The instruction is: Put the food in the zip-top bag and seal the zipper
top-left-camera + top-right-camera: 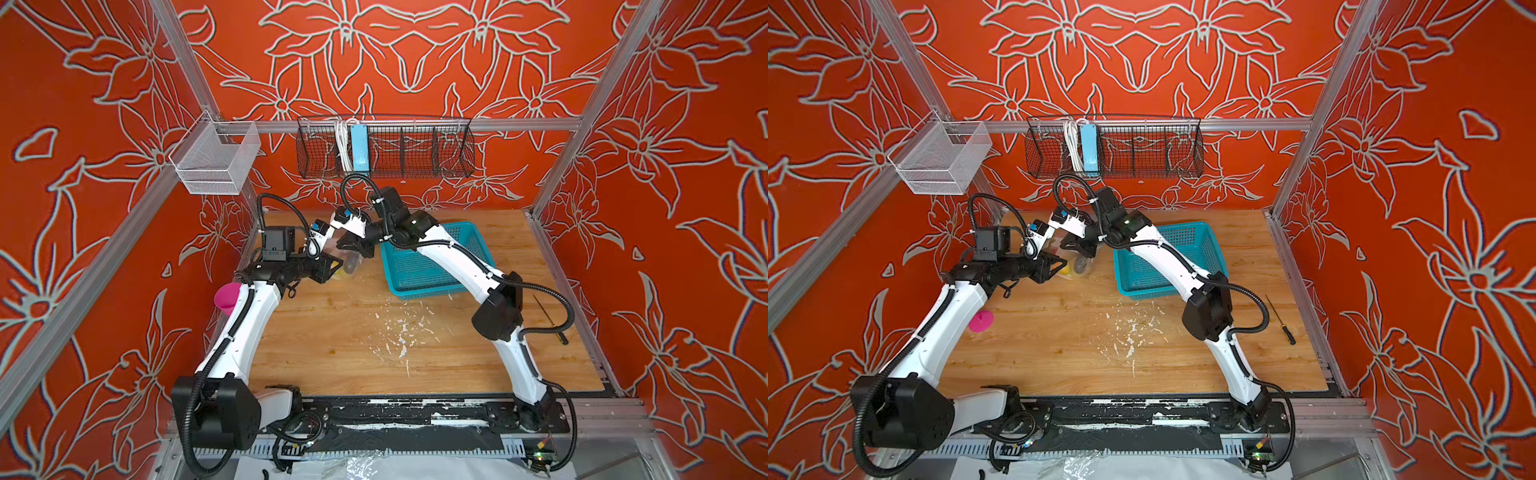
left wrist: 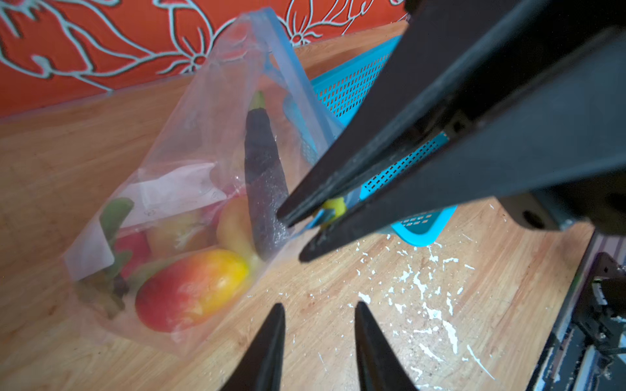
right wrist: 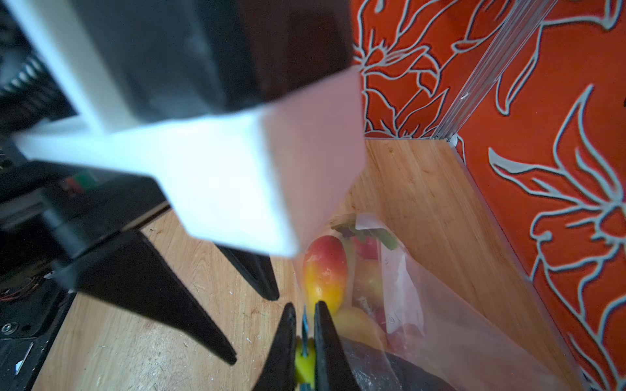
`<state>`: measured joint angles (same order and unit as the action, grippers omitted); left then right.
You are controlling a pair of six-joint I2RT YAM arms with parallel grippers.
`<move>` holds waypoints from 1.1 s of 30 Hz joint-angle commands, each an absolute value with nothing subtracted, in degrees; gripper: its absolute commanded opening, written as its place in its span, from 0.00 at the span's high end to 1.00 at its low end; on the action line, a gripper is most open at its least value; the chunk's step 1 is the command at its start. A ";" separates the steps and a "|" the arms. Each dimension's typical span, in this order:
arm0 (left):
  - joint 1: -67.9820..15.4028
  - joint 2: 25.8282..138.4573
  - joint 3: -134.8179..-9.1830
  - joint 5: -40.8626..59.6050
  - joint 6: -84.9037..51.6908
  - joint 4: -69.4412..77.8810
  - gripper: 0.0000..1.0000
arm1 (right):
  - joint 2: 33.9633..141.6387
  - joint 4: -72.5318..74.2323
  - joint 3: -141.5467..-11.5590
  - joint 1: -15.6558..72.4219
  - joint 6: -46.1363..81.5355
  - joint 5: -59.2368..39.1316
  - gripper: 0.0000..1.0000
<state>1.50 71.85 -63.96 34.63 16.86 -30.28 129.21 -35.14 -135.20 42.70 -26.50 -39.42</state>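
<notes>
right tool [image 2: 293, 237] clamped on zipper [image 2: 294, 78] yellow end, left tool [image 2: 320, 306] apart and empty, bag [image 2: 203, 118] with food [image 2: 193, 287] inside stands just beside basket [image 2: 352, 84]; left should pinch the strip and run its full length.

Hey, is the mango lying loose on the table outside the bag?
No, the red-yellow mango sits inside the clear zip-top bag, seen through its plastic wall.

Ahead of me, a teal mesh basket [image 1: 415, 272] is sitting on the white-flecked wooden surface [image 1: 332, 345]. A screwdriver [image 1: 550, 320] is lying near its right edge and a pink cup [image 1: 226, 297] is resting at its left edge. A black wire basket [image 1: 415, 153] and a white mesh basket [image 1: 212, 162] are hanging from the frame rails.
</notes>
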 commanded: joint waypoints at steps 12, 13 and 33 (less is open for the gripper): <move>3.74 67.44 -63.77 27.94 20.44 -27.51 0.66 | 131.37 -36.89 -139.55 42.14 -25.49 -42.04 1.00; 4.14 67.46 -63.87 27.78 20.85 -27.60 0.65 | 131.55 -37.06 -139.92 42.12 -25.49 -42.30 1.00; 4.66 75.43 -71.43 44.05 25.10 -34.63 0.63 | 132.28 -36.56 -140.43 41.09 -24.36 -48.65 1.00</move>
